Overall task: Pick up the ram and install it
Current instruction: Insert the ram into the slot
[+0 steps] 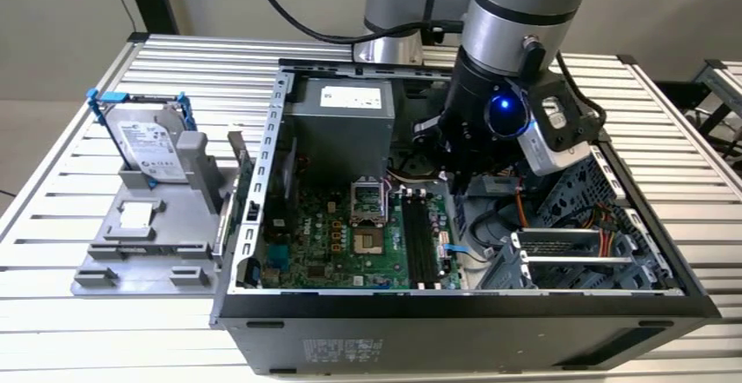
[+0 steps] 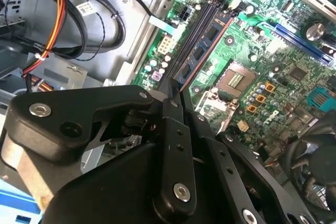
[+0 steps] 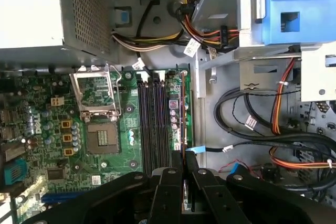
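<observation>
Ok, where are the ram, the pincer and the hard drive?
ram (image 3: 181, 114): first wrist view, middle of its long edge.
pincer (image 3: 184, 157): first wrist view, between the fingertips.
hard drive (image 1: 149, 144): exterior view, silver face.

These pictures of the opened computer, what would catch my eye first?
The robot arm reaching down into the open computer case stands out. In the first wrist view its fingers pinch the ram, a thin board standing beside the black slots on the green motherboard. A hard drive in a blue bracket stands outside, at the exterior view's left.
</observation>
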`<state>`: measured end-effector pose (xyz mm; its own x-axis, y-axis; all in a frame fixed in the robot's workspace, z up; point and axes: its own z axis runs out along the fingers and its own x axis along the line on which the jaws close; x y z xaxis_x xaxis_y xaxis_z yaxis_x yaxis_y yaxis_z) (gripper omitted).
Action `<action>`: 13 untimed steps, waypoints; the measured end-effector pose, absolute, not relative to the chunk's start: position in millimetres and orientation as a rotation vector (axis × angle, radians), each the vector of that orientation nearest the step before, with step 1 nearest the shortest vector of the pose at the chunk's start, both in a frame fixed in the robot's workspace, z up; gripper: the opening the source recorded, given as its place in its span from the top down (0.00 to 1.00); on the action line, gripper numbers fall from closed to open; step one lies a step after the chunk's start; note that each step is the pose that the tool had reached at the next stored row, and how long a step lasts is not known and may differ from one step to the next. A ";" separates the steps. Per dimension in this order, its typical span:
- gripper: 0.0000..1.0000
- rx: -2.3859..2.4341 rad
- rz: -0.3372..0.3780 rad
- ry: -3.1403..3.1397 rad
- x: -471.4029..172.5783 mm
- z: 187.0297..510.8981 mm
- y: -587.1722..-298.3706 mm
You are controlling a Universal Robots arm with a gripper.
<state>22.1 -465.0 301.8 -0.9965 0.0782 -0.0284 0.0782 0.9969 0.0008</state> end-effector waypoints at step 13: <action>1.00 0.122 0.000 3.111 22.1 279.4 -463.7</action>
